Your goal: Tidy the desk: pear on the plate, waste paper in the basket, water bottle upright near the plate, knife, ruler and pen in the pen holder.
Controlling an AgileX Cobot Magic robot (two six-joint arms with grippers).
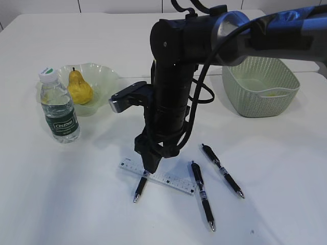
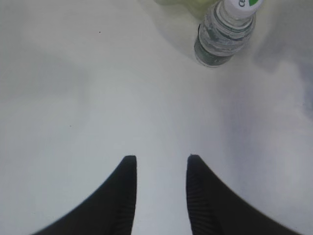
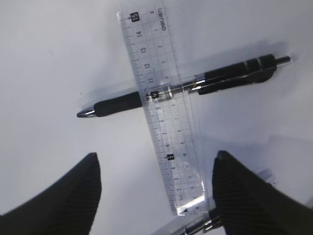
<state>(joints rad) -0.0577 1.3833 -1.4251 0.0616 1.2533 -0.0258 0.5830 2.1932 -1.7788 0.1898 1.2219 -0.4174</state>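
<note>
Fingers (image 3: 63,196) of the right gripper (image 3: 156,193) stand spread wide and empty above the clear ruler (image 3: 164,122), which lies across a black pen (image 3: 186,88); left gripper (image 2: 159,188) hangs part open over bare table, holding nothing. To do this well, I judge, centre the jaws across the ruler's narrow width and pinch it clear of the pen beneath (the plastic looks slippery). The exterior view shows 2 more pens (image 1: 202,194), pear (image 1: 79,88) on plate (image 1: 104,76), upright bottle (image 1: 59,107) and basket (image 1: 260,87); no pen holder appears anywhere.
</note>
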